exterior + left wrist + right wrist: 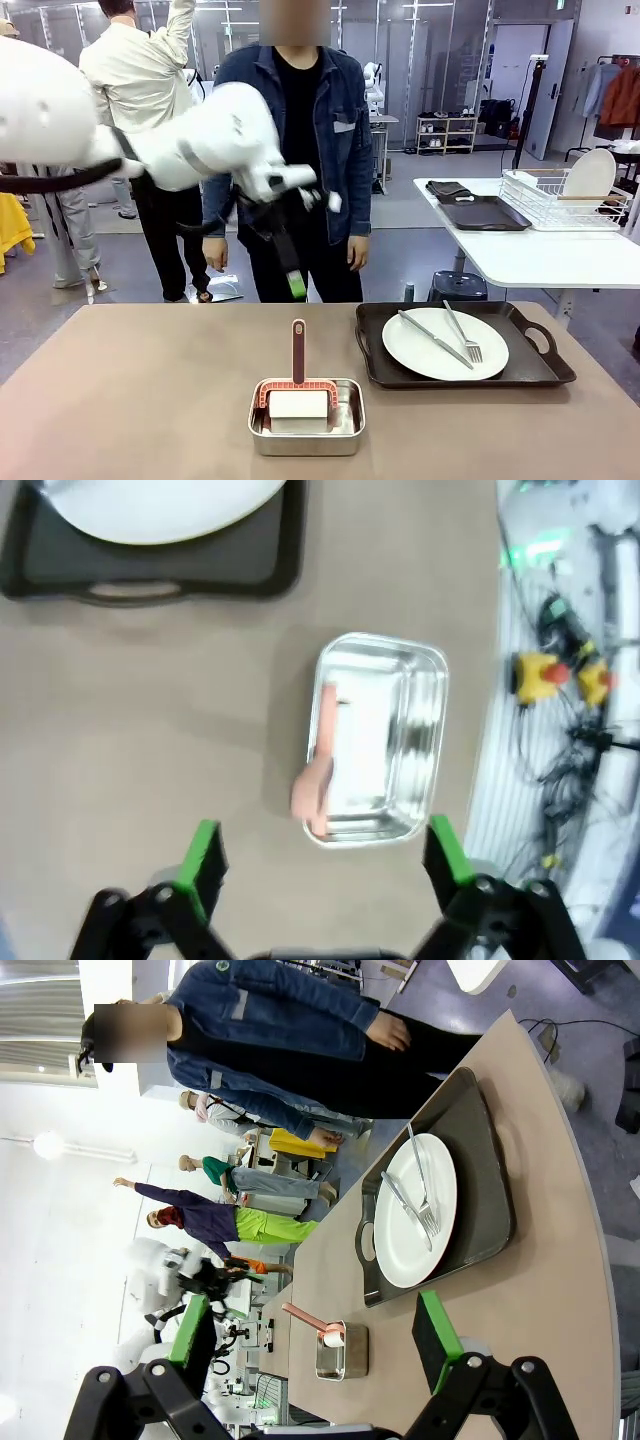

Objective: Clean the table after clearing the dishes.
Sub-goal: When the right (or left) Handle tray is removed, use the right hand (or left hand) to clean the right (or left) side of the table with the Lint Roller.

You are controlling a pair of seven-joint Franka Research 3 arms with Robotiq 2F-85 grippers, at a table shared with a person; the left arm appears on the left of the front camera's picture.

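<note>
The left gripper [325,852] hangs above the pan [305,438], fingers wide apart and empty; the brush [298,348] in it pokes its handle up, easy to grab, I think. The right gripper [312,1330] is wide apart and empty too. The plate [445,343] sits on its tray [545,372] on the table [130,400], not cleared yet.

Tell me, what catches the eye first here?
A bulky white arm reaches in from the left, its left gripper open before a person in a denim jacket. On the table, a steel pan holds a red-handled scrubber; right of it, a white plate sits on a black tray.
</note>
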